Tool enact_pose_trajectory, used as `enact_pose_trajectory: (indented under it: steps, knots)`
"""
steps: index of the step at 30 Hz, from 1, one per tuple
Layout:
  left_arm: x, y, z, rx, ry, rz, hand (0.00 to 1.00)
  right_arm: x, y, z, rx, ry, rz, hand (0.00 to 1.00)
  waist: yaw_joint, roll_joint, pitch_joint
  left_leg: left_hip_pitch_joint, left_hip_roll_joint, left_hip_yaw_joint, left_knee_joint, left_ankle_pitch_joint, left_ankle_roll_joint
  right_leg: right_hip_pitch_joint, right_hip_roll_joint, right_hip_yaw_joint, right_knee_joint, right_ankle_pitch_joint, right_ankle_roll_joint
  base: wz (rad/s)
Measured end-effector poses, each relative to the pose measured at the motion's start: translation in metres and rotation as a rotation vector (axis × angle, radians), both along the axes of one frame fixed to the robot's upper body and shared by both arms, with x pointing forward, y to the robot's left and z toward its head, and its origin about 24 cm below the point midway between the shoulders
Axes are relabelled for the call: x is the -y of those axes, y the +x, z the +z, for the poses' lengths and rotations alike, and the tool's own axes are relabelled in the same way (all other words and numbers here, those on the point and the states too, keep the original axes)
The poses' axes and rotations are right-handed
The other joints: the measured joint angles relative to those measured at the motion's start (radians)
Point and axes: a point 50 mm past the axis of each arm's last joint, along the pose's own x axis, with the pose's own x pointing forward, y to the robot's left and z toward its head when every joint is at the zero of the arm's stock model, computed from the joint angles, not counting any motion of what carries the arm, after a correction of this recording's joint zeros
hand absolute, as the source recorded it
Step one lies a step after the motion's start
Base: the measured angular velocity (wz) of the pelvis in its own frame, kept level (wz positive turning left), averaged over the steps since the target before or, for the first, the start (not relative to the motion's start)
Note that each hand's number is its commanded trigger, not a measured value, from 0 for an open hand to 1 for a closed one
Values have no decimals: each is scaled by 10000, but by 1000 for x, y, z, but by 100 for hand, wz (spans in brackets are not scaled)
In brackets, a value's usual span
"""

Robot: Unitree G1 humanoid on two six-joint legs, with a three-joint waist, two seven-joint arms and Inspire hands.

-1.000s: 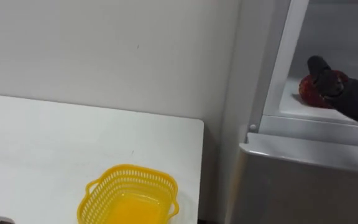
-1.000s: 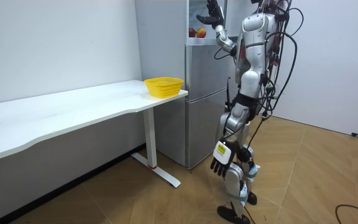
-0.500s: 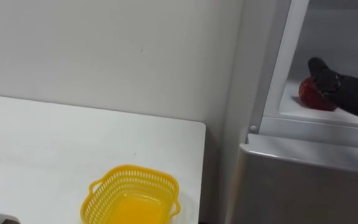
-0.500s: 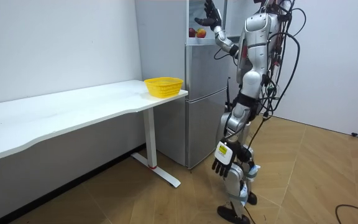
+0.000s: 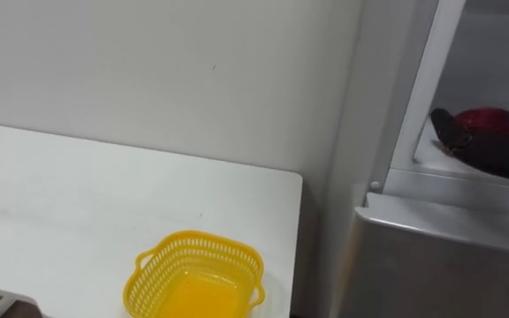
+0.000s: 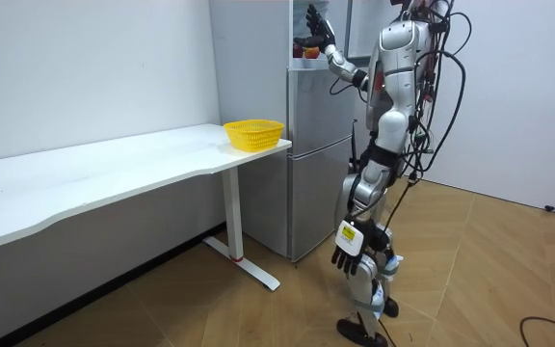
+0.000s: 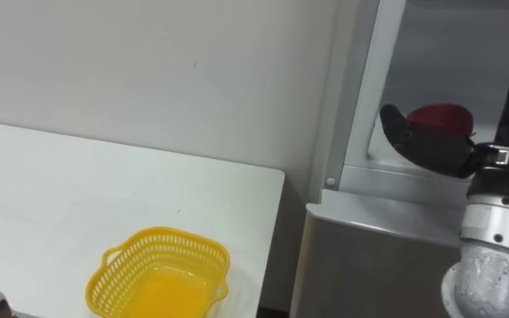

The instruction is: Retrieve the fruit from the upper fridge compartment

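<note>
A red fruit (image 5: 489,119) lies on the white shelf (image 5: 449,170) of the open upper fridge compartment, also visible as the red fruit (image 7: 440,116). My right hand (image 5: 467,144) reaches into the compartment from the right. It sits just in front of the fruit and below it, hiding the fruit's lower part. Its dark fingers (image 7: 398,126) stretch leftward and look straight, not curled round the fruit. In the room view the right hand (image 6: 314,23) is raised into the fridge with fingers spread. My left hand (image 6: 347,253) hangs relaxed by my thigh.
A yellow plastic basket (image 5: 197,278) stands empty near the right end of the white table (image 5: 60,203). The table edge almost meets the grey fridge side (image 5: 365,132). The closed lower fridge door (image 5: 431,265) is below the shelf. I stand right before the fridge.
My right hand has moved further left and lower into the compartment, from on top of the fruit to in front of it. The eye view has shifted slightly.
</note>
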Motion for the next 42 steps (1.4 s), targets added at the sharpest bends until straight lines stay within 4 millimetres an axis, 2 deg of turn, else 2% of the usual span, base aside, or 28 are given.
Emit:
enact_pose_trajectory:
  steps: [5, 11, 14, 18, 24, 29, 33, 39, 42]
  knots:
    - [-5, 3, 2, 200, 165, 38, 0, 10, 10, 3, -830, -417, -144, 0, -19, -153, -23, 3, 17, 70, -2, 5, -6, -19, -4, -3, 1, 0, 0, -3]
    - [-10, 4, 4, 189, 351, 121, 0, 16, 21, 5, -1268, -655, -374, 0, -15, -188, -43, 13, 15, 62, 9, 9, -13, 10, 0, 1, 6, 0, 0, 0]
    - [-12, 6, 5, 280, 411, 81, 0, 20, 25, -2, -1786, -704, -431, 0, -9, -207, -30, 18, 14, 79, 12, 12, -17, 17, -1, -8, 8, 1, -1, 0]
    - [-13, 6, 6, 256, 379, 132, 0, 20, 28, -6, -2282, -779, -272, 0, -25, -182, -8, -23, 9, 51, 36, 12, -17, -16, -8, -22, 7, 1, -2, 0]
    - [-14, 7, 6, 223, 286, 218, 0, 25, 30, 4, -2471, -1047, 136, 0, -21, -122, 29, -125, 6, -6, 109, 12, -18, -24, -16, -77, 3, 2, -2, 2]
    - [-15, 14, 8, 516, 227, 167, 0, 27, 41, 7, -3204, -1553, 366, 0, -63, -95, 31, -218, -16, -120, 183, 12, -17, -22, -23, -166, 6, 1, -2, 6]
    - [-15, 14, 10, 662, 262, 120, 0, 27, 47, 6, -3695, -1776, 654, 0, -54, -124, 8, -197, -21, -148, 182, 12, -18, 21, -23, -173, 12, 1, -2, 1]
    - [-17, 8, 10, 292, 376, 260, 0, 36, 57, -1, -4463, -835, 1039, 0, -37, -274, -70, -135, -33, -196, 182, 12, -18, 102, -22, -39, 2, 1, -2, 0]
    - [-17, 4, 9, 80, 433, 336, 0, 40, 61, -5, -4984, -521, 1115, 0, -46, -320, -59, -137, -45, -196, 198, 12, -17, 102, -29, -20, -1, 1, -2, 0]
